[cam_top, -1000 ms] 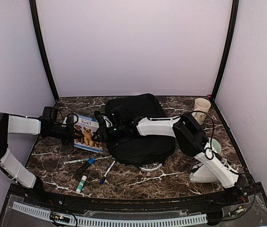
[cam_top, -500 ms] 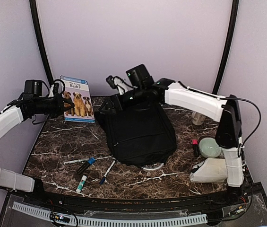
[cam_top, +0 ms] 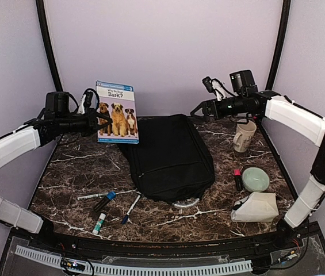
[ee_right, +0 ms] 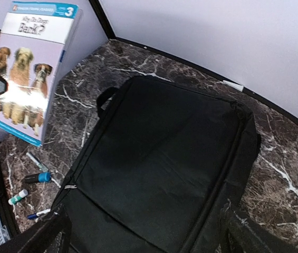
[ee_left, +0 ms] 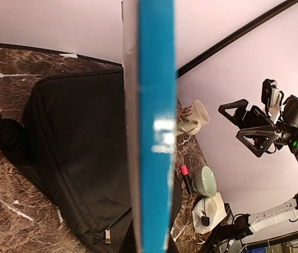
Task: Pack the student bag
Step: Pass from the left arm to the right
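student bag [cam_top: 171, 158]: flat, mid-table, far edge close to back wall [cam_top: 162, 52] | left gripper [cam_top: 93, 119]: clenched on book [cam_top: 116, 112], upright in air, far-left of bag | right gripper [cam_top: 201, 109]: released, aloft far right, above-left of mug [cam_top: 244, 136] | open room: bare table [cam_top: 70, 167] left of bag; pens [cam_top: 107, 201] near-left

Room left, clutter right
Bare table [cam_top: 76, 167] at centre-left is passable beside the student bag [cam_top: 171, 158]; a raised book [cam_top: 117, 111] hangs upper left, markers [cam_top: 107, 200] crowd lower left, mug [cam_top: 244, 135] and bowl [cam_top: 256, 179] block the right.
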